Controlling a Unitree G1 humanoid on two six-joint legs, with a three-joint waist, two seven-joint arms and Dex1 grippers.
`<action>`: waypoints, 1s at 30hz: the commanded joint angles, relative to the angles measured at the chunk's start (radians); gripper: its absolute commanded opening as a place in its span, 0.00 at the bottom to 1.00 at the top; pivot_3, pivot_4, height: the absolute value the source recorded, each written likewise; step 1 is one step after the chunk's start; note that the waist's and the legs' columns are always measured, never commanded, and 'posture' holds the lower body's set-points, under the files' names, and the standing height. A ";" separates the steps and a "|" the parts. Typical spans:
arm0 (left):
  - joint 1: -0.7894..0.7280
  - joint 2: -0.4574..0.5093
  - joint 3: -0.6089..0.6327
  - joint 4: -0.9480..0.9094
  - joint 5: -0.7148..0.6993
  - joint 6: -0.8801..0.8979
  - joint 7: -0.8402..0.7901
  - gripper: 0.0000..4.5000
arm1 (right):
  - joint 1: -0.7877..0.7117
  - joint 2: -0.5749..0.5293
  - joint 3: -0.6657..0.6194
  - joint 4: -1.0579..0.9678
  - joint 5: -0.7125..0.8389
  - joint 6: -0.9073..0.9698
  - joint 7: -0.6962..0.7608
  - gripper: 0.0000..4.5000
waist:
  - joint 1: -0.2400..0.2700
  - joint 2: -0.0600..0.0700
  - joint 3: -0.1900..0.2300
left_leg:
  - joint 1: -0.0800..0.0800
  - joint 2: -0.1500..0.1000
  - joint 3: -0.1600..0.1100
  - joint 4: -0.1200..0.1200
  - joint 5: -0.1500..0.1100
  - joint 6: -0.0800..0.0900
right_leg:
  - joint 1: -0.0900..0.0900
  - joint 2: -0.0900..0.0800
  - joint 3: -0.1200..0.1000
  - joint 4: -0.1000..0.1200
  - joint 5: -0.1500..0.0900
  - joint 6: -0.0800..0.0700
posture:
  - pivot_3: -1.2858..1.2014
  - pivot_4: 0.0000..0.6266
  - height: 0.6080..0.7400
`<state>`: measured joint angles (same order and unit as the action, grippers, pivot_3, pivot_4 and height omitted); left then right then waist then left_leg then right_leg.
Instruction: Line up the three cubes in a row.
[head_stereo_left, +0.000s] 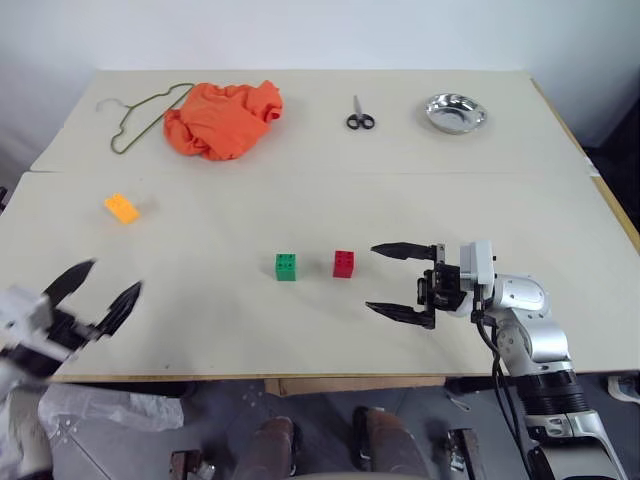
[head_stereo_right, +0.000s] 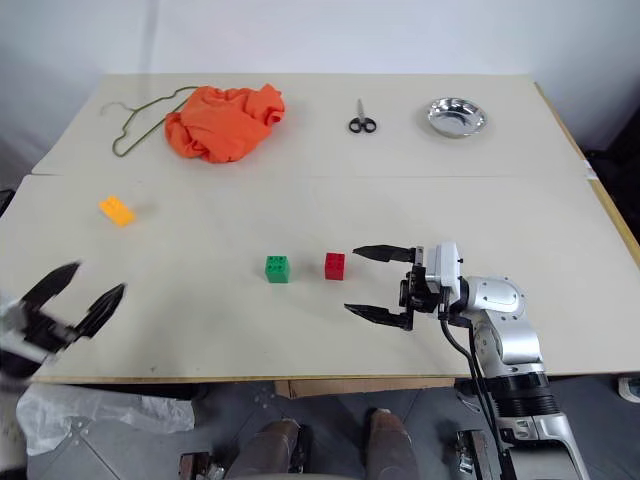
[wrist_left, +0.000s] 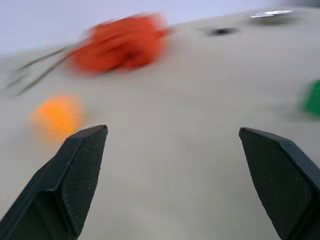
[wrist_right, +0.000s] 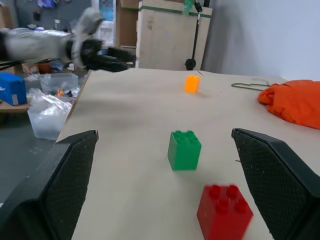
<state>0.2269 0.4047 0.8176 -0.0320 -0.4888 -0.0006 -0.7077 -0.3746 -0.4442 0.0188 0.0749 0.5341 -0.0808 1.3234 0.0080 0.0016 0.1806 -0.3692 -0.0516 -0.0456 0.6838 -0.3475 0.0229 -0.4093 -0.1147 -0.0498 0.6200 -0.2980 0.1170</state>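
Cubes: green (head_stereo_left: 286, 266) and red (head_stereo_left: 344, 263) paired mid-table; orange (head_stereo_left: 121, 208) well left of green. Both grippers, left (head_stereo_left: 98, 298) and right (head_stereo_left: 401, 281), wide open, empty. Next, likely: fetch orange, set beside green.

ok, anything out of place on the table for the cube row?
Yes: the orange-yellow cube sits alone far out on the robot's left, skewed, while the green cube and red cube stand side by side, apart, near the open right gripper. Nothing spilled or damaged.
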 joint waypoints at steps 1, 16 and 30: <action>0.084 -0.113 0.121 -0.110 -0.036 -0.037 0.209 1.00 | -0.021 0.016 0.002 -0.010 0.001 -0.016 0.003 1.00 | 0.012 -0.001 0.000 | 0.000 0.000 0.001 0.000 0.000 0.000 | 0.000 0.000 0.000 -0.002 0.000 0.000 | 0.52 0.24 1.00; -0.234 -0.076 -0.152 -0.235 0.061 0.357 0.717 1.00 | -0.022 -0.005 -0.045 0.002 -0.033 -0.032 -0.075 1.00 | 0.015 -0.005 -0.003 | 0.001 -0.001 0.000 0.001 0.001 -0.001 | -0.001 0.001 0.001 0.002 0.000 0.000 | 0.52 0.24 1.00; -0.952 0.082 -0.347 0.621 0.308 0.233 0.914 1.00 | 0.016 -0.011 -0.005 -0.109 -0.051 0.003 -0.112 1.00 | 0.001 -0.005 -0.003 | 0.000 -0.005 0.002 0.000 0.002 -0.001 | -0.004 0.003 -0.007 0.006 0.000 0.001 | 0.52 0.24 1.00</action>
<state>-0.7001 0.4587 0.4674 0.5355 -0.2068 0.2798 0.1880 -0.3668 -0.4522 0.0227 0.0013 0.4726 -0.0801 1.2174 0.0087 -0.0033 0.1775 -0.3695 -0.0572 -0.0433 0.6843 -0.3458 0.0221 -0.4131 -0.1124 -0.0564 0.6257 -0.2975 0.1177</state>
